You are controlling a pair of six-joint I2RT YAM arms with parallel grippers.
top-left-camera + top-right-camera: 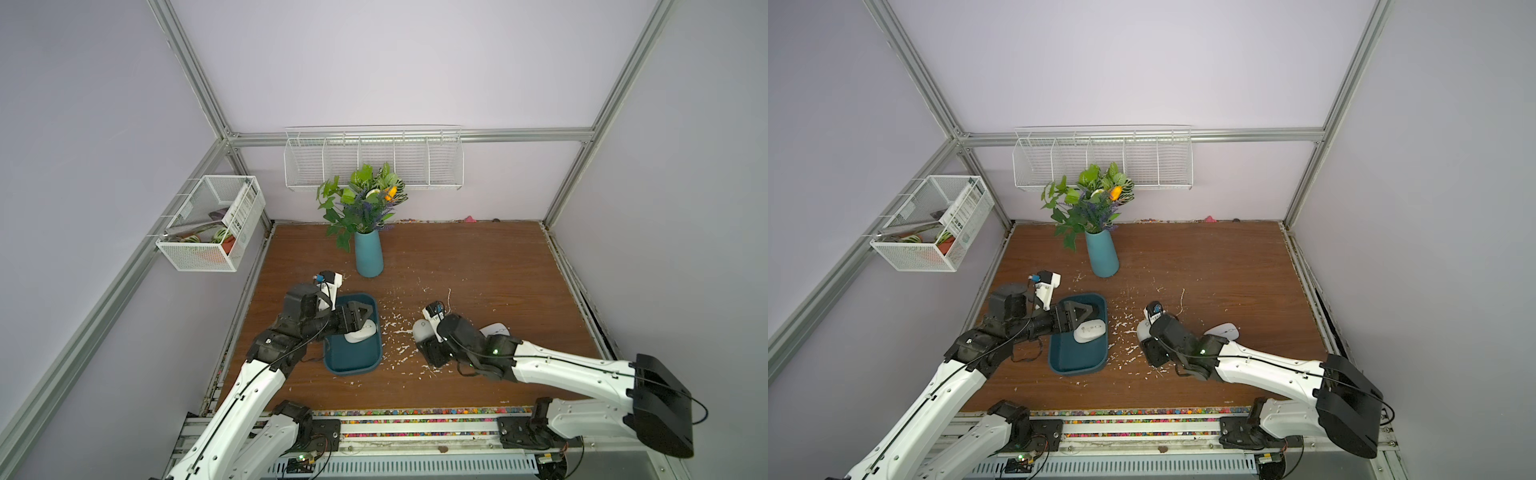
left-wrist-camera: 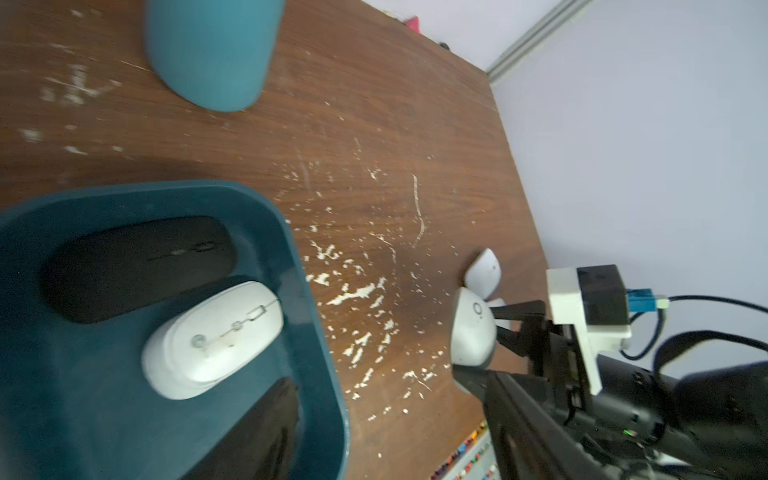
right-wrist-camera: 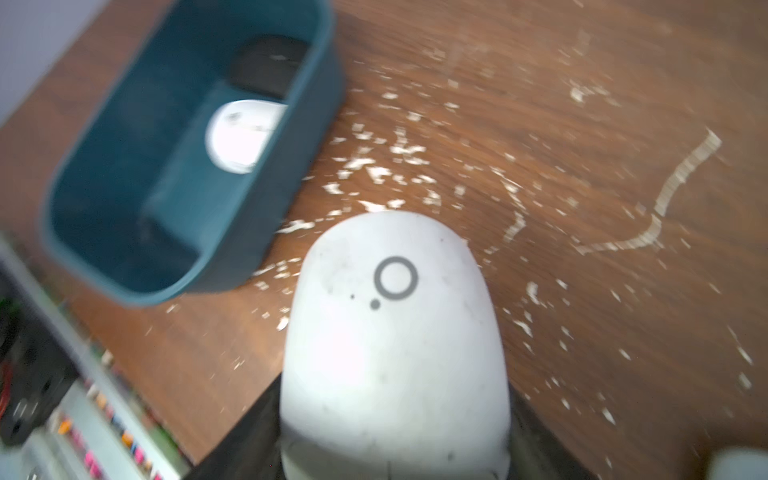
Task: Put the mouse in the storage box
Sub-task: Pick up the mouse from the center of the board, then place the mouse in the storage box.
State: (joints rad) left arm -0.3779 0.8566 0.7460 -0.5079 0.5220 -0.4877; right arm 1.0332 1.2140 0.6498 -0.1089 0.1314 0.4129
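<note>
The dark teal storage box (image 1: 353, 370) (image 1: 1075, 368) lies on the wooden table left of centre. A white mouse (image 1: 360, 332) (image 2: 212, 338) and a black mouse (image 2: 137, 266) rest inside it. My left gripper (image 1: 359, 318) (image 1: 1079, 318) hovers open over the box, and one dark finger (image 2: 257, 432) shows beside the white mouse without touching it. Right of the box, my right gripper (image 1: 430, 345) (image 3: 395, 415) is shut on another white mouse (image 1: 423, 331) (image 3: 395, 316) marked with a ring, held just above the table. A third white mouse (image 1: 494, 330) (image 2: 484, 270) lies behind the right arm.
A tall teal vase (image 1: 368, 253) of flowers stands behind the box. White chips (image 1: 395, 332) litter the wood between box and right gripper. White wire baskets hang on the back wall (image 1: 374, 162) and the left frame (image 1: 212, 224).
</note>
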